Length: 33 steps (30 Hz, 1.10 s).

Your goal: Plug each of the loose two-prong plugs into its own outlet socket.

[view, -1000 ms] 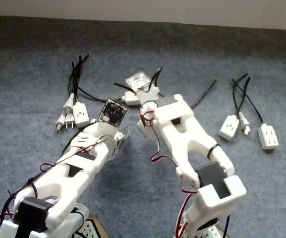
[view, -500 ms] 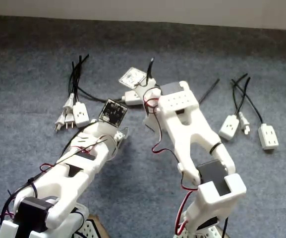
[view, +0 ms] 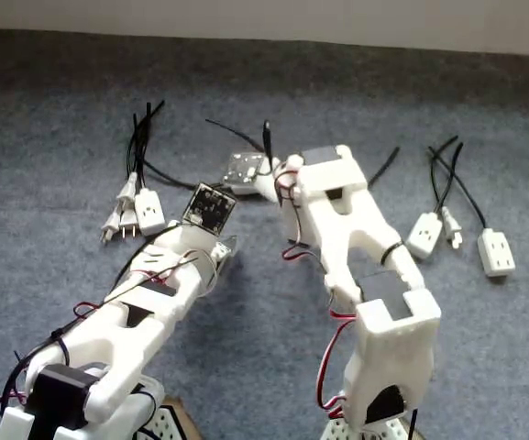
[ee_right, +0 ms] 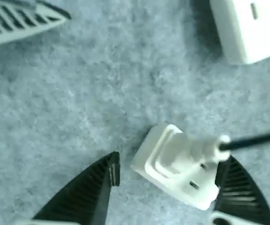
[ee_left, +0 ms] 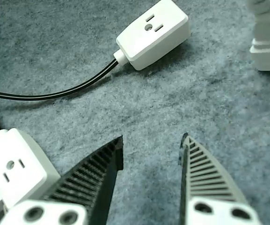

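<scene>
A grey carpet-like counter (view: 53,110) carries everything, with a pale strip of wall along its far edge. Both arms stretch side by side toward the middle of it.

The right gripper (ee_right: 170,159) has its dark ribbed jaws spread wide. Between them lies a white socket block (ee_right: 165,161) with a white plug (ee_right: 198,150) that appears seated on its face. The black cord (ee_right: 256,138) from that plug runs off to the side. Whether either jaw touches the block cannot be told. A second socket (ee_right: 247,26) lies just beyond, apart from the block.

The left gripper (ee_left: 152,138) is also spread apart, holding nothing, low over bare carpet. Ahead of it sits a corded socket (ee_left: 153,33) with its black lead (ee_left: 55,93) curving away. A nearer socket (ee_left: 13,166) lies just beside one of its fingers (ee_left: 99,171).

From the high view, toward the left edge of the counter, a left-side socket (view: 149,213) lies with three loose plugs (view: 119,211) just beside it, their black cords bundled and trailing away. Well apart, on the right side, an inner socket (view: 424,236) and an outer socket (view: 496,253) lie near each other, with one loose plug (view: 449,227) between them, prongs free
</scene>
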Tool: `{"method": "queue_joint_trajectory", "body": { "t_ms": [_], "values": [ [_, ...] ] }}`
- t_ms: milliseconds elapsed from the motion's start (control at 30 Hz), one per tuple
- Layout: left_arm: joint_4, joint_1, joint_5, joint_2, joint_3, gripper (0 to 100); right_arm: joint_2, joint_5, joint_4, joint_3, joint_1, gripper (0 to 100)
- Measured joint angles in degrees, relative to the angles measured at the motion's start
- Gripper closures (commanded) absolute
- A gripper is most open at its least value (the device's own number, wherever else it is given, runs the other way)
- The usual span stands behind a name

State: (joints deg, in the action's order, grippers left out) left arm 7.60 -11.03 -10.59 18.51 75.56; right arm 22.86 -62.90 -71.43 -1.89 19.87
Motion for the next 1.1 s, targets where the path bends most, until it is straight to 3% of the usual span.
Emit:
{"method": "queue_joint_trajectory", "body": {
  "t_ms": [367,433,633,733,933,1100],
  "values": [
    [0.0,0.0,0.0,0.0,0.0,79,4.92,-5.98,-1.32,-8.62,-2.81,68.4],
    [0.0,0.0,0.0,0.0,0.0,79,5.71,-5.98,-1.32,-8.7,-2.9,72.4],
    [0.0,0.0,0.0,0.0,0.0,79,8.88,-5.98,-0.26,-8.88,-2.99,97.9],
    [0.0,0.0,0.0,0.0,0.0,79,9.05,-5.8,-0.18,-10.46,-2.9,98.4],
    [0.0,0.0,0.0,0.0,0.0,79,10.11,3.34,0.62,-20.31,-3.16,99.1],
    [0.0,0.0,0.0,0.0,0.0,79,10.11,10.2,9.23,-24.18,-3.08,99.1]
  ]
}}
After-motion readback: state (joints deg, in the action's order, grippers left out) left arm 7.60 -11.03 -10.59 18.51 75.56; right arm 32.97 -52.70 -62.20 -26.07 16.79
